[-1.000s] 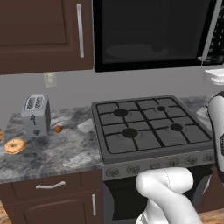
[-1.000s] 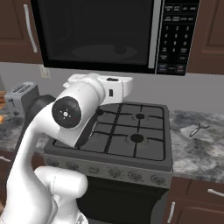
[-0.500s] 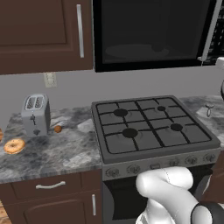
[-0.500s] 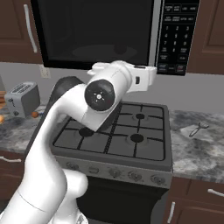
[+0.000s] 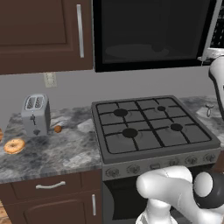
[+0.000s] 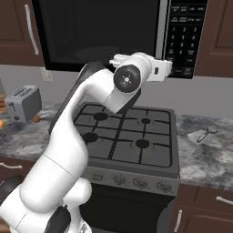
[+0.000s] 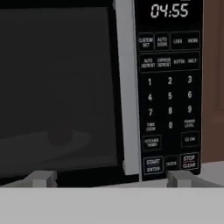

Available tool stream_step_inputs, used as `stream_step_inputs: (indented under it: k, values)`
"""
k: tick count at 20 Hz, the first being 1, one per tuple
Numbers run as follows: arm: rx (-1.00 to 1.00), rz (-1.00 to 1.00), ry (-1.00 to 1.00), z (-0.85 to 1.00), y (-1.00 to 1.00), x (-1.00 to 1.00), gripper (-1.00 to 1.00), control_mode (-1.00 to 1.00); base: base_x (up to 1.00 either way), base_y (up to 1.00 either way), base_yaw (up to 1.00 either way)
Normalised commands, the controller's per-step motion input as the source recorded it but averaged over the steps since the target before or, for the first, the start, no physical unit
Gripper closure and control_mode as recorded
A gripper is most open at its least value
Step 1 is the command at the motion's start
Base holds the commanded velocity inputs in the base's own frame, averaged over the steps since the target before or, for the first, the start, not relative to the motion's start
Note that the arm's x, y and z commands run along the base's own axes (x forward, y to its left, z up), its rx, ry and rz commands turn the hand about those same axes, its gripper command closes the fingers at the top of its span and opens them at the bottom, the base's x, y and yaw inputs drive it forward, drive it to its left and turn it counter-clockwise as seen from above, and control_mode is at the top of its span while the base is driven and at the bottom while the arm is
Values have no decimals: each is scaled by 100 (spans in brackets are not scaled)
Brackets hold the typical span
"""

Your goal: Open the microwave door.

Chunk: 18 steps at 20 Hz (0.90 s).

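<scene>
The microwave door [image 7: 57,87] is a glossy black glass panel, shut flush in its frame, also seen above the stove [image 5: 153,30] [image 6: 95,27]. Its long vertical silver handle [image 7: 124,87] [image 6: 162,25] [image 5: 213,26] runs along the door's right edge, beside the keypad [image 7: 169,87]. My gripper [image 7: 111,179] is open with nothing between its fingertips [image 7: 41,178], and it faces the lower part of the handle from a short distance. In the right base view my white hand [image 6: 154,68] is raised in front of the microwave's lower right corner.
A gas stove [image 5: 151,129] stands directly below the microwave. A dark wooden cabinet door [image 5: 43,30] hangs to the left. On the left counter are a toaster [image 5: 36,114] and a bagel [image 5: 14,145]. A utensil [image 6: 205,135] lies on the right counter.
The arm has swung up and to the right, carrying the hand from over the stove to the microwave's handle side. The jaws have stayed open.
</scene>
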Motion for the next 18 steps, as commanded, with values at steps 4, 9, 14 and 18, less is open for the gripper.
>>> stream_step_inputs:
  k: [4,9,14,18]
  values:
    - [9,5,0,0,-50,74,-100,-100,0,0,0]
    - [6,8,2,0,-37,69,-100,-100,0,0,0]
    - [1,10,0,-1,-12,62,-100,-100,0,0,0]
    - [0,10,0,-16,-4,59,-100,-100,0,0,0]
